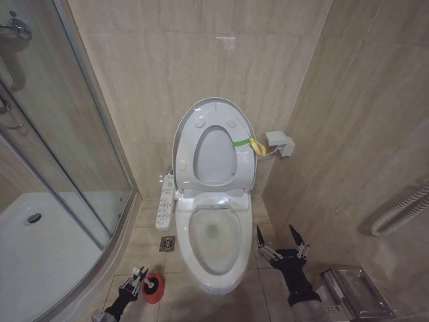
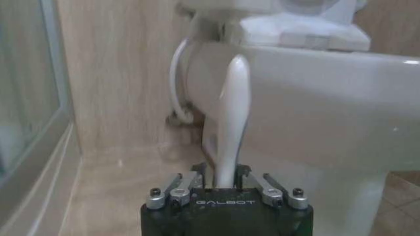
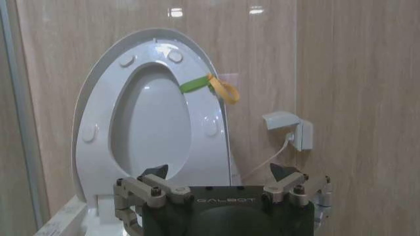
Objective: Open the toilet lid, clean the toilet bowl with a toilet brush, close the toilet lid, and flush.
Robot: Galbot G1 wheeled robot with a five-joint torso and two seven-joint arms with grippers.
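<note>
White plastic toilet lid (image 1: 214, 144) stands raised against the beige tiled wall (image 1: 201, 54), ring seat up with it, yellow-green strap (image 1: 244, 143) at its edge on your right, pointing toward a small wall box (image 1: 280, 143). Below it, toilet bowl (image 1: 214, 245) lies open, rim fully exposed, water hole visible at the bottom. Your left pincer (image 1: 137, 276) sits low on the floor at the bowl's left, just beside the red holder (image 1: 154, 288); in the left wrist view this pincer (image 2: 223, 184) is clenched on the thin white handle of the toilet brush (image 2: 231, 123), which rises upright in front of the bowl's outer wall. Bristle head cannot be made out. Room on that side is narrow: the shower enclosure's glass (image 1: 60, 154) and its curved sill close in on the left, and a floor drain (image 1: 167, 243) and the side control panel (image 1: 165, 201) sit between sill and bowl. Your right pincer (image 1: 281, 243) hovers just beside the bowl's right rim, apart from it, fingers spread wide and released, holding nothing; the right wrist view shows it (image 3: 220, 177) facing the lid's underside with its round bumpers. Right of it, floor is open up to the side wall, where a white ribbed hose (image 1: 402, 211) hangs and a metal rack (image 1: 355, 292) sits near the arm.
</note>
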